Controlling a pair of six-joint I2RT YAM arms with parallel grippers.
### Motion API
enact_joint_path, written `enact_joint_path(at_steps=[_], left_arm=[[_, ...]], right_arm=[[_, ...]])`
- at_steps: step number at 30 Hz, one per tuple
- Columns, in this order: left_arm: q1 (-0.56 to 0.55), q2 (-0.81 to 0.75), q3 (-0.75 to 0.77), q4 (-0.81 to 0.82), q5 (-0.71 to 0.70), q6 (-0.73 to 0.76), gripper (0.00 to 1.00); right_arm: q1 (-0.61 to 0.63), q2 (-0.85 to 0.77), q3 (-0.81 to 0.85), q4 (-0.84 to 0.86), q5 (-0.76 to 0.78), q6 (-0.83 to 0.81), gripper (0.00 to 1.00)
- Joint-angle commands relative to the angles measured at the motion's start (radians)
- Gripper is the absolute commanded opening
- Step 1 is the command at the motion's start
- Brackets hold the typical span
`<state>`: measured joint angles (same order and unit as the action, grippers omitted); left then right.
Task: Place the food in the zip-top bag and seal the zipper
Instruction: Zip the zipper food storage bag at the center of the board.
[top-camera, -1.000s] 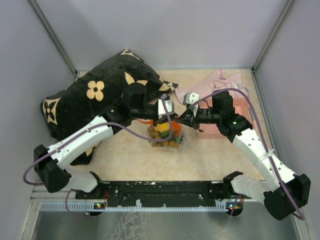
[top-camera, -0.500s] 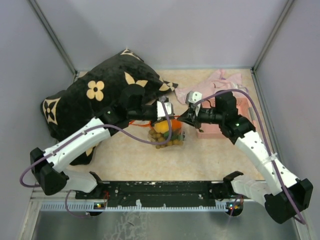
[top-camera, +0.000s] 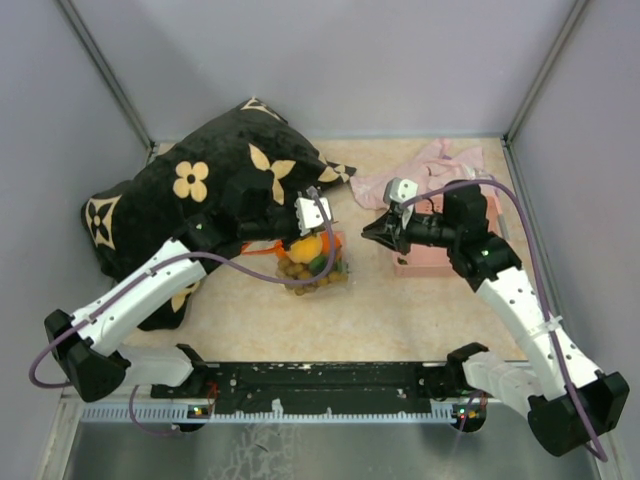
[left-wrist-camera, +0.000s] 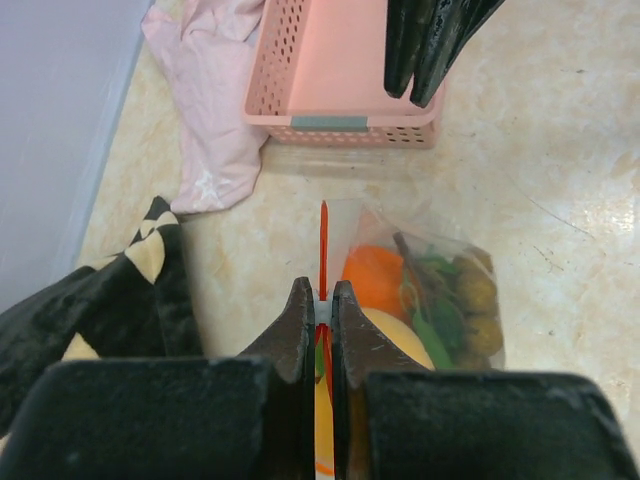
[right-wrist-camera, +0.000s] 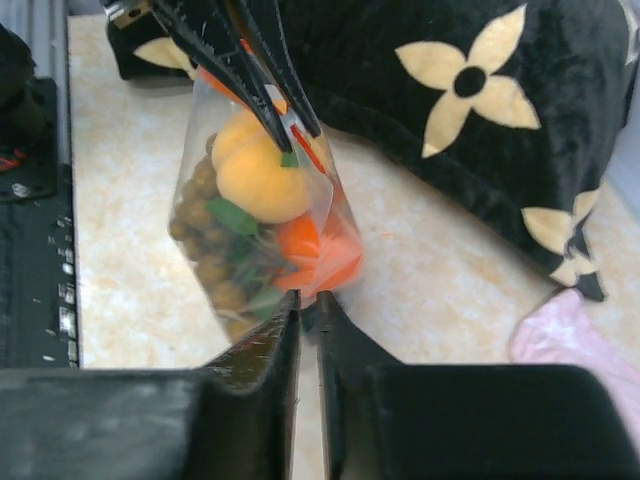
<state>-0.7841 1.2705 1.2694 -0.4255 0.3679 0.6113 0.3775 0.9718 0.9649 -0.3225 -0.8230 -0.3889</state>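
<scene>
The left gripper (left-wrist-camera: 320, 296), black and two-fingered, is clenched on the narrow orange-red plastic zipper (left-wrist-camera: 323, 235) at the mouth of the one clear thin plastic zip-top bag (left-wrist-camera: 395, 225). The bag hangs from that pinch near the middle of the beige marbled table (top-camera: 420, 310); whether its bottom rests on the surface I cannot tell. The right gripper (right-wrist-camera: 308, 305) has its fingers pressed together on nothing and sits just beside the bag's right edge, apart from it.

Inside the bag the toy food shows as one round yellow lemon (right-wrist-camera: 262, 172), at least one orange fruit (right-wrist-camera: 300, 240) and one bunch of brownish-green grapes (right-wrist-camera: 215, 265); other pieces are too crowded to count.

Around it lie one black plush cushion with cream flowers (top-camera: 190, 190), filling the back left, one pink perforated plastic basket (left-wrist-camera: 270, 80) behind the right gripper, and one pale pink crumpled cloth (left-wrist-camera: 205, 90) touching the basket's far side. Three grey walls (top-camera: 60, 150) close the table at left, back and right. Bare table runs from the bag forward to the black rail (top-camera: 330, 378) at the near edge
</scene>
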Motion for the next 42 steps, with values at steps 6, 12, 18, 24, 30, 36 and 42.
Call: enact_joint_path(at_steps=[6,12,18,24,30,36,42], left_arm=[[-0.004,0.021,0.091,-0.041,0.113,-0.005,0.0],[-0.012,0.024,0.096,-0.045,0.148,-0.008,0.0],[-0.016,0.03,0.087,-0.041,0.147,-0.007,0.0],[-0.017,0.038,0.08,-0.032,0.145,-0.008,0.0],[-0.017,0.041,0.079,-0.031,0.167,-0.012,0.0],[-0.017,0.032,0.066,-0.042,0.146,-0.015,0.0],[-0.016,-0.036,0.008,-0.047,0.067,-0.026,0.0]], right_arm=[[0.068,0.025,0.075,0.059,-0.035,0.002,0.38],[0.097,0.124,0.13,0.061,-0.036,-0.045,0.42],[0.135,0.218,0.21,-0.023,-0.076,-0.139,0.42],[0.161,0.23,0.193,-0.047,-0.099,-0.151,0.4],[0.167,0.246,0.187,-0.007,-0.091,-0.134,0.23],[0.167,0.263,0.21,-0.013,-0.028,-0.128,0.0],[0.121,0.198,0.164,0.016,0.089,-0.076,0.0]])
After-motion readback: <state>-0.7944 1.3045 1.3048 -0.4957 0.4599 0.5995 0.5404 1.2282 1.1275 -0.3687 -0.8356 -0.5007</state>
